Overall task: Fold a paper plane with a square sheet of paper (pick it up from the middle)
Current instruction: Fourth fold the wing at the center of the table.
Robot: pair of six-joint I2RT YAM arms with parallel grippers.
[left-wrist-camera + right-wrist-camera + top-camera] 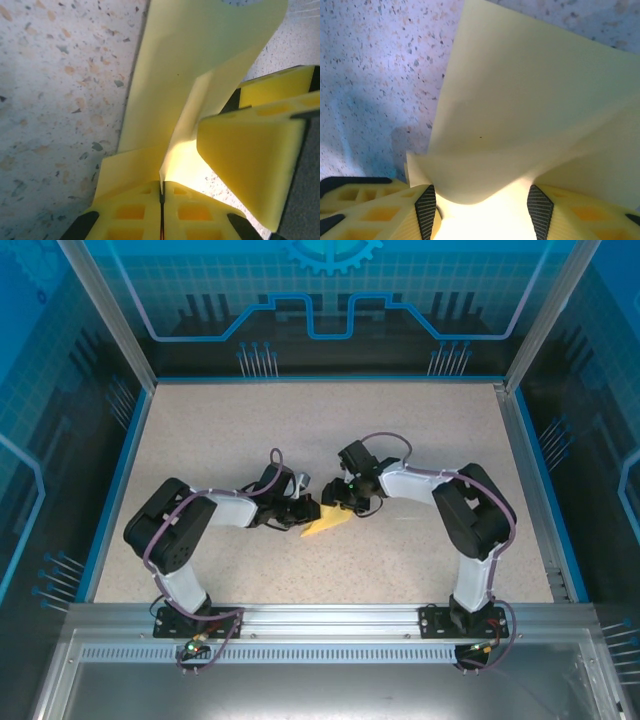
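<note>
Square sheet of paper (326,524) is lifted and bowed at mid-desk (300,430). Left pincer (161,192) clamps its edge; right pincer (482,212) straddles the curl, grip unclear. Folding appears barely begun.

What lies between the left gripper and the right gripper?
The thin pale yellow paper sheet, in the top view, runs from the left gripper, shut on it, to the right gripper.

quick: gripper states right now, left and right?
Left gripper: closed, pinching a fold of the pale yellow paper.
Right gripper: open, jaws apart with the paper bowing between them, not clamped.
</note>
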